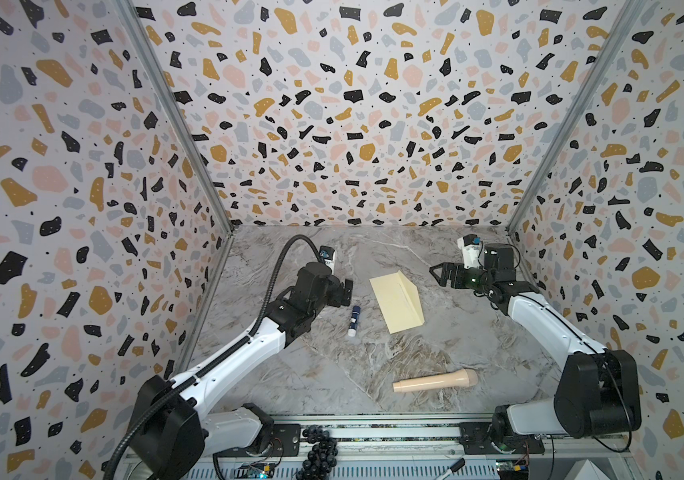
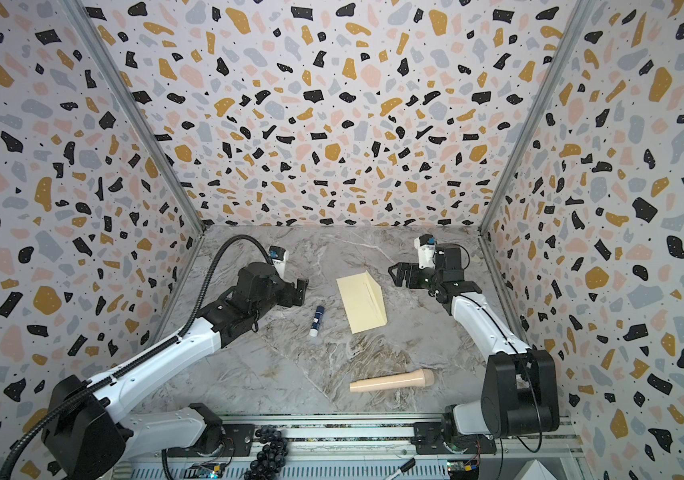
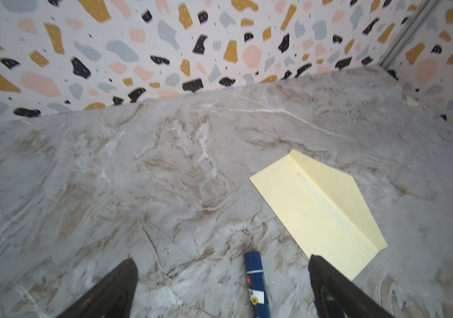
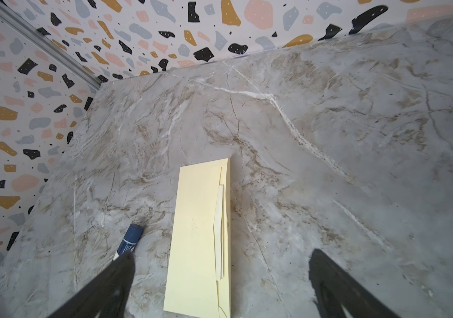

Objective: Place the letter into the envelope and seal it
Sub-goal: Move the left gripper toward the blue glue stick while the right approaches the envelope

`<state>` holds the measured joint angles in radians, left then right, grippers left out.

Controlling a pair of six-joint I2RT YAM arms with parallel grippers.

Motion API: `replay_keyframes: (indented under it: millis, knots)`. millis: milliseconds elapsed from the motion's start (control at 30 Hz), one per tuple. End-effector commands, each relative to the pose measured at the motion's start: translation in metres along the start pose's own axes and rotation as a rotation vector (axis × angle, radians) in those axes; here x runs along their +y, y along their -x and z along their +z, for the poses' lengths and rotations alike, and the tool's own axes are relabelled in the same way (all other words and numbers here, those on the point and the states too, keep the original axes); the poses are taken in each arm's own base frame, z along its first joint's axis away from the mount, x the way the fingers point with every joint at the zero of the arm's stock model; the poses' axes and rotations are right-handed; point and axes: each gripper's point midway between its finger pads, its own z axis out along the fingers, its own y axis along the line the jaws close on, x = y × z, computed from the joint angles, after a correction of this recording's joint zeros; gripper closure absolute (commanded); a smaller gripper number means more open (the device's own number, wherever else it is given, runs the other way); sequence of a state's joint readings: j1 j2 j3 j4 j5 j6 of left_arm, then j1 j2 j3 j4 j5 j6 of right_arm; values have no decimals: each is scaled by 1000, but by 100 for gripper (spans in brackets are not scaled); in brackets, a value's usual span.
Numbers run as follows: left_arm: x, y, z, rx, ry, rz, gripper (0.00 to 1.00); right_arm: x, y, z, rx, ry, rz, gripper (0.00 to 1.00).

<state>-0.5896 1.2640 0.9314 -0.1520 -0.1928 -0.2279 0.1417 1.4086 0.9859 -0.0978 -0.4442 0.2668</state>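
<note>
The pale yellow envelope lies mid-table, its flap half raised along the right long side. The letter is hidden; thin pale paper edges show under the flap, and I cannot tell whether they are the letter. My left gripper hangs open just left of the envelope, above a blue and white glue stick that lies loose on the marble. My right gripper hovers open to the right of the envelope, holding nothing.
A beige cylindrical handle lies near the table's front edge. A cluster of black beads sits on the front rail. Patterned walls close the table on three sides. A small paper scrap lies in the back right corner.
</note>
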Motion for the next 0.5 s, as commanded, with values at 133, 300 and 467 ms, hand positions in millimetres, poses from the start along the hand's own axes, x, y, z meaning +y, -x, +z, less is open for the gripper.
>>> replay_keyframes:
  millis: [133,300,467]
  knots:
    - [-14,-33,23,143,-67,-53,7,13,-1,25,84,-69,-108,1]
    - [-20,-55,39,202,-88,-69,11,6,-20,54,202,-159,-163,1]
    - [-21,-76,54,267,-74,-64,15,2,-34,74,252,-166,-162,6]
